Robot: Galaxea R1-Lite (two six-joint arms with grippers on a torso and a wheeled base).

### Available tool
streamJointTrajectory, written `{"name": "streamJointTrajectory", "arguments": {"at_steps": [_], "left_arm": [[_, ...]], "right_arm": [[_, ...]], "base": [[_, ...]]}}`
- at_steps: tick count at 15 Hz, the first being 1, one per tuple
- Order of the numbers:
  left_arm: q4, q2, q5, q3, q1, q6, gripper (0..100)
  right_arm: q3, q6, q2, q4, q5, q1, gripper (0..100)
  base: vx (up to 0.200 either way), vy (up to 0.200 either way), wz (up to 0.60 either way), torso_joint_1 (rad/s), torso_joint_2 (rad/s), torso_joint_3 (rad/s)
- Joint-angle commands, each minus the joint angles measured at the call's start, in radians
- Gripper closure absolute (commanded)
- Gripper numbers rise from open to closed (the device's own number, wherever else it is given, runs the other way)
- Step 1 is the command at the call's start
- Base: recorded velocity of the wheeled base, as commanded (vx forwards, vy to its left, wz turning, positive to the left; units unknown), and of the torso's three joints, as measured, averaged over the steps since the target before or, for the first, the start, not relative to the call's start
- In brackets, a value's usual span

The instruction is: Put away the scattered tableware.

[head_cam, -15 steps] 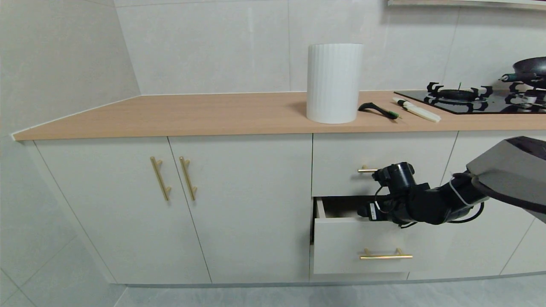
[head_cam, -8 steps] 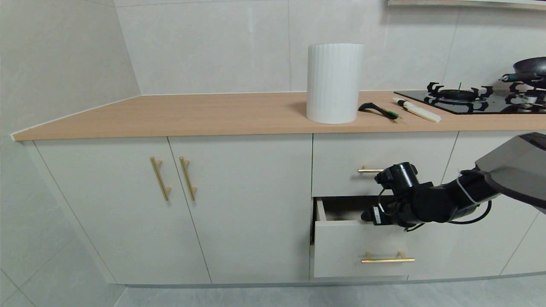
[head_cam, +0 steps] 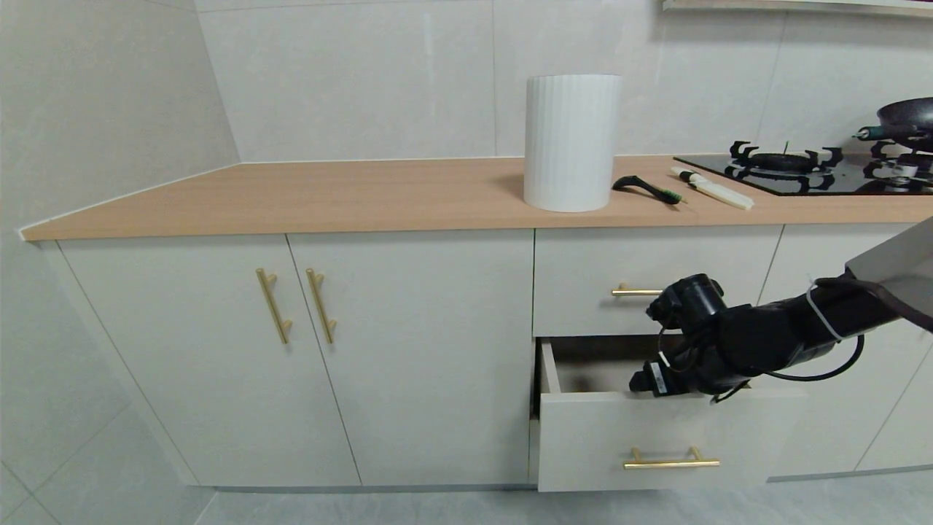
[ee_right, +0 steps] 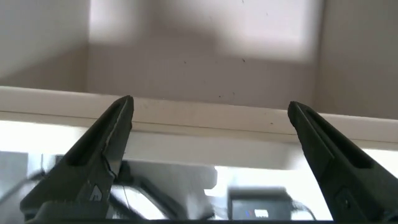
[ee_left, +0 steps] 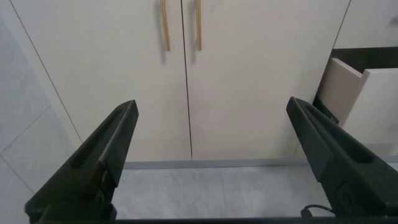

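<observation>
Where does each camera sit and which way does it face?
Head view: on the head, facing forward and down at the counter and cabinets; the right gripper is at the open drawer.
Left wrist view: from that wrist, faces the double cabinet doors and floor; the left gripper shows, open.
Right wrist view: from its wrist, faces into the drawer over its front panel; its open fingers frame it.
Shared: head and left wrist views both show the doors and drawer.

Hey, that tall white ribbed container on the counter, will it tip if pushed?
The white ribbed container is taller than wide, so a push near its top would probably tip it; low down, it likely slides on the smooth counter. Its ribs may aid grip.
</observation>
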Motion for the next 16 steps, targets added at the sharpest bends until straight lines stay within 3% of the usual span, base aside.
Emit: {"name": "streamJointTrajectory", "arguments": {"at_steps": [1,12,16], "left_arm": [[0.001,0.000,0.000,0.000,0.000,0.000,0],[0.000,0.000,0.000,0.000,0.002,0.000,0],[0.000,0.000,0.000,0.000,0.000,0.002,0]], "right_arm": [[-0.001,-0.012,-0.017,0.025,0.000,0.003,0],[0.043,-0.064,-0.096,0.332,-0.009,0.059,0],[0.128,-0.098,-0.165,0.336,-0.009,0.075,0]], "base": [[0.000,0.000,0.00,0.000,0.00,0.000],[0.000,0.000,0.00,0.000,0.00,0.000],[0.000,0.000,0.00,0.000,0.00,0.000]]}}
